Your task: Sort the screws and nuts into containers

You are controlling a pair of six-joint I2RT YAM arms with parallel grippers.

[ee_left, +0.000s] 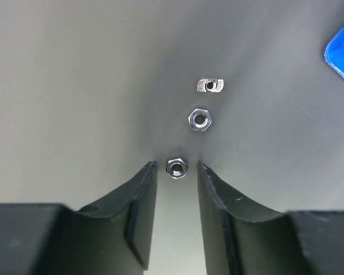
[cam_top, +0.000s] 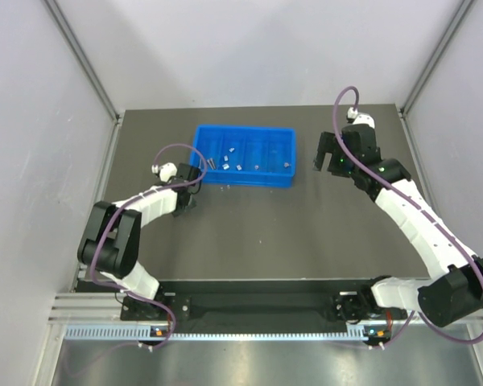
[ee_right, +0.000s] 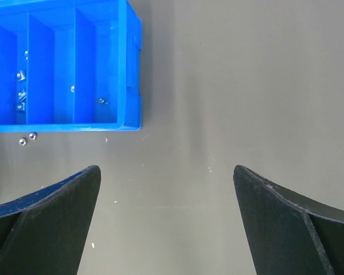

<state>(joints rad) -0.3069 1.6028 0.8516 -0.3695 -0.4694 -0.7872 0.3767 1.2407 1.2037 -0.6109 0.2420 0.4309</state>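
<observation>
Pick lining up, likely: left gripper [ee_left: 176,167] on worktop [ee_left: 74,86], jaws part-spread flanking nearest nut [ee_left: 176,168], not pinching; right gripper [ee_right: 166,172] waits beside blue tray [ee_right: 74,126], jaws wide.

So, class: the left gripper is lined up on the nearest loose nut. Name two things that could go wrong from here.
The nearest nut lies flat at the very tips of the left gripper, so closing could flick it away instead of pinching it. A second nut and a slotted piece sit just beyond it in a row; nudging forward could scatter them.
</observation>
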